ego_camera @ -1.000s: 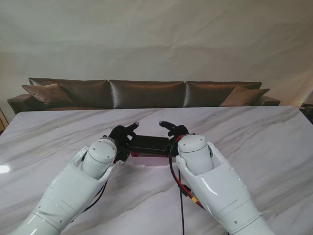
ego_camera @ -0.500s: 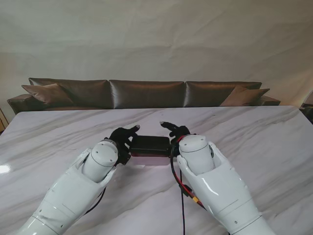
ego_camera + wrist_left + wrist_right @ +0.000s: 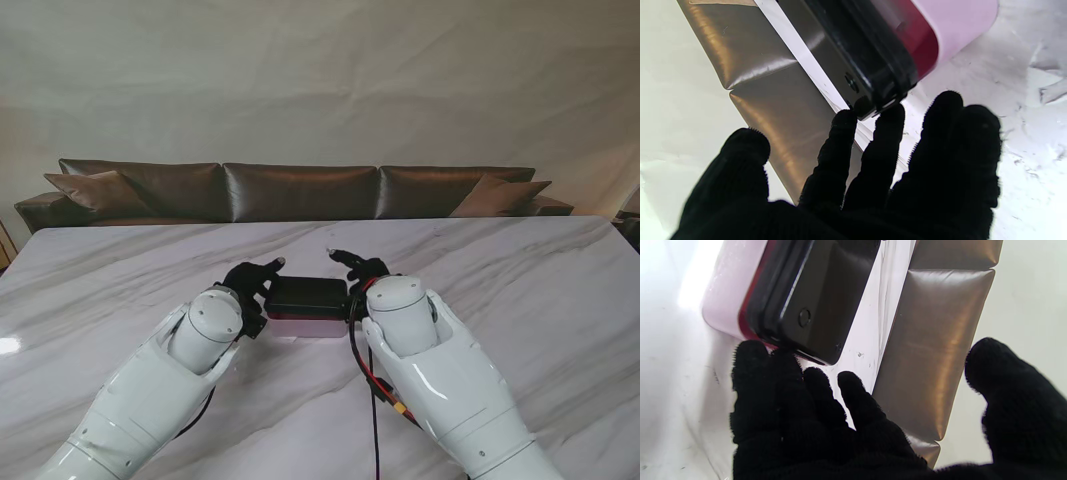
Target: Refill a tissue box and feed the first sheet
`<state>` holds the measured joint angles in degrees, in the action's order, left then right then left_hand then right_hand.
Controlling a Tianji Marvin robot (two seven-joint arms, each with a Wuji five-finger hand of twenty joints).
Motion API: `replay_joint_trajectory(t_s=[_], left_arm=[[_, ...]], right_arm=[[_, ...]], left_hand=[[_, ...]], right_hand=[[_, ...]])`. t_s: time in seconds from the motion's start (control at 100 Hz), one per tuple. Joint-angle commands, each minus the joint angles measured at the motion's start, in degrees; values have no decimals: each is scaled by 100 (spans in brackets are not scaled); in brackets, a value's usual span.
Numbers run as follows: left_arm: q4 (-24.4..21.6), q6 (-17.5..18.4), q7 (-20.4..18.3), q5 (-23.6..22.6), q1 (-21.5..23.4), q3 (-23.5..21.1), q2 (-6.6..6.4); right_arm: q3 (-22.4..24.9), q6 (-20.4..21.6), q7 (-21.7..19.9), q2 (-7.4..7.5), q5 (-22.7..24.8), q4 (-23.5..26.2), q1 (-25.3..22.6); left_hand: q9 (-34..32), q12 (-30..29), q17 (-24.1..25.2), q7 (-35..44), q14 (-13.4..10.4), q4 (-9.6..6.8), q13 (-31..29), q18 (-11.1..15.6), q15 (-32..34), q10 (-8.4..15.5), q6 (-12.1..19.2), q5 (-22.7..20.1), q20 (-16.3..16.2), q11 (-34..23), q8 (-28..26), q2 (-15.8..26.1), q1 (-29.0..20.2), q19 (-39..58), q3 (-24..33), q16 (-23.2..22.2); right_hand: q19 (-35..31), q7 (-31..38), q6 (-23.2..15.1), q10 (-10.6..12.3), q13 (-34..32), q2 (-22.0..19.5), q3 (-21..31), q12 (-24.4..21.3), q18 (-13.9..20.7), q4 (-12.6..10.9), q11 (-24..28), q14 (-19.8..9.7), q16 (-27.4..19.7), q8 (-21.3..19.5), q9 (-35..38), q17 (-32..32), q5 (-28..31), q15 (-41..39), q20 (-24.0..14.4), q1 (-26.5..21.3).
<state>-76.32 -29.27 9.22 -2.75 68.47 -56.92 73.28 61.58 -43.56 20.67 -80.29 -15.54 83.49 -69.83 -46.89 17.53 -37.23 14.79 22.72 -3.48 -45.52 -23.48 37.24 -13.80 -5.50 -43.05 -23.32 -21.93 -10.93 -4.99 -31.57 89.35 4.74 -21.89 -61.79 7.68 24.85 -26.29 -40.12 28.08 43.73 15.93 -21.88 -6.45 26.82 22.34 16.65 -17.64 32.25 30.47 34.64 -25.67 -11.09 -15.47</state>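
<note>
The tissue box (image 3: 305, 298) lies on the marble table (image 3: 520, 280) between my two hands; it has a black lid (image 3: 867, 50) over a red and pink base (image 3: 960, 23). My left hand (image 3: 250, 280), in a black glove, is at the box's left end. Its fingertips (image 3: 890, 113) touch the lid's corner and the thumb is spread away. My right hand (image 3: 360, 270) is at the right end, its fingers (image 3: 753, 356) against the box (image 3: 813, 296) and its thumb raised apart. Neither hand is closed around the box. No tissue shows.
A brown leather sofa (image 3: 300, 190) runs behind the table's far edge. A red and black cable (image 3: 372, 385) hangs under my right forearm, nearer to me than the box. Both white forearms reach in over the near side of the table, with bare marble between them.
My left hand has come down slightly at the box's left end and opened a little. The right hand has barely moved.
</note>
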Motion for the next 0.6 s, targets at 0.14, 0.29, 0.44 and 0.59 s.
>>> replay_joint_trajectory(t_s=[0.14,0.29,0.44,0.59], left_arm=[[-43,-27,-22,-18,51,16,43],[-37,-95,-9,-95,52,18,39],[20,-160,-20,-210,25,26,26],[34,-192,-40,-257,18,28,16]], right_arm=[[22,-51,-89,-31,46,-32,-4],[27,-62,-105,-28,53,-58,5],[50,-91,-111,-28,74,-77,11],[66,-118,-116,-28,99,-105,19]], left_hand=[[171,-68,28,118,328,-123,182,-59,-25,383,197,24,-136,88,-92,181,17,-1777,-175,-67],[185,-84,5,115,352,-121,185,-80,-19,406,213,26,-159,115,-95,183,25,-1790,-177,-77],[201,-93,5,112,346,-120,183,-92,-24,412,242,30,-172,133,-97,182,30,-1804,-179,-78],[225,-100,4,105,352,-122,190,-92,-30,413,270,36,-186,147,-98,182,33,-1811,-174,-79]], right_hand=[[18,48,-191,242,-77,-105,-107,-42,292,-112,48,-306,-44,-64,28,-39,10,57,-117,52],[-15,49,-195,250,-74,-117,-103,-44,287,-115,43,-318,-47,-70,28,-49,4,66,-142,66],[-24,49,-201,258,-74,-111,-102,-44,291,-115,42,-329,-48,-75,28,-64,-3,69,-157,67],[-27,53,-215,268,-67,-111,-99,-46,293,-117,35,-340,-51,-82,26,-72,-10,77,-170,67]])
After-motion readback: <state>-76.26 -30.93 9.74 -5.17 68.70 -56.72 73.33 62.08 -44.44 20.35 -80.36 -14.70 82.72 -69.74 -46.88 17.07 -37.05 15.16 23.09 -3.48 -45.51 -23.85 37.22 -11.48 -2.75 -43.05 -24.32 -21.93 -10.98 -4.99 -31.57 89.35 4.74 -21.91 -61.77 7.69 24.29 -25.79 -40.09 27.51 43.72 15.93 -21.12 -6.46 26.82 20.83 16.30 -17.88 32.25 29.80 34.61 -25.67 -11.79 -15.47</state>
